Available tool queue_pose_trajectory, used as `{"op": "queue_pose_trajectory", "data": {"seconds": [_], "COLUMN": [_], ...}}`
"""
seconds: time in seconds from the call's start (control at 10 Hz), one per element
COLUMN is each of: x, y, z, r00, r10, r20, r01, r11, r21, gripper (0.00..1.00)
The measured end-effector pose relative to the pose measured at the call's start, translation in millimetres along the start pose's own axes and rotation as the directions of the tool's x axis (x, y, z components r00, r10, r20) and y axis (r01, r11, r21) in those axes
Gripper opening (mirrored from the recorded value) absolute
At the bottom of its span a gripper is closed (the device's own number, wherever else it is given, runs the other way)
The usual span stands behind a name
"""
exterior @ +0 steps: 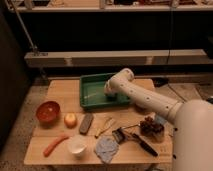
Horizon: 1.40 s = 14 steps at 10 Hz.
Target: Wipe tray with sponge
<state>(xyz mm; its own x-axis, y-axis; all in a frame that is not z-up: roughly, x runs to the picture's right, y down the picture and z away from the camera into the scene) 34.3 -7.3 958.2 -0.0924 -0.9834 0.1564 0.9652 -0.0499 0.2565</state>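
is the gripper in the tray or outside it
In. The gripper sits low inside the green tray, at its right side, within the raised rim.

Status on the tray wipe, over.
Gripper down in tray. Sponge not seen. Bowl and other items sit clear of tray.

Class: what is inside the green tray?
The hand reaches into the tray near its right end; the rest of its floor shows bare. Whatever lies under the hand is covered.

Wooden table (pixel 62 92), speckled floor (pixel 12 145), shelf rack (pixel 125 57) behind (dim).
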Motion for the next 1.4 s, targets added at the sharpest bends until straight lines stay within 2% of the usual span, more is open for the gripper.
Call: {"op": "queue_pose_trajectory", "data": {"seconds": [0.3, 0.6, 1.1, 1.3, 1.4], "x": [21, 42, 58, 60, 62], "y": [22, 22, -33, -62, -72], "z": [8, 28, 67, 74, 71], "r00": [0.998, 0.998, 0.999, 0.998, 0.997], "r10": [0.037, 0.041, 0.003, -0.036, -0.059], "r20": [-0.041, -0.054, -0.042, -0.045, -0.054], "r01": [-0.038, -0.041, 0.001, 0.041, 0.066], "r11": [0.999, 0.999, 0.997, 0.992, 0.989], "r21": [-0.018, -0.003, 0.078, 0.12, 0.133], "gripper": [0.0, 0.0, 0.0, 0.0, 0.0]}}
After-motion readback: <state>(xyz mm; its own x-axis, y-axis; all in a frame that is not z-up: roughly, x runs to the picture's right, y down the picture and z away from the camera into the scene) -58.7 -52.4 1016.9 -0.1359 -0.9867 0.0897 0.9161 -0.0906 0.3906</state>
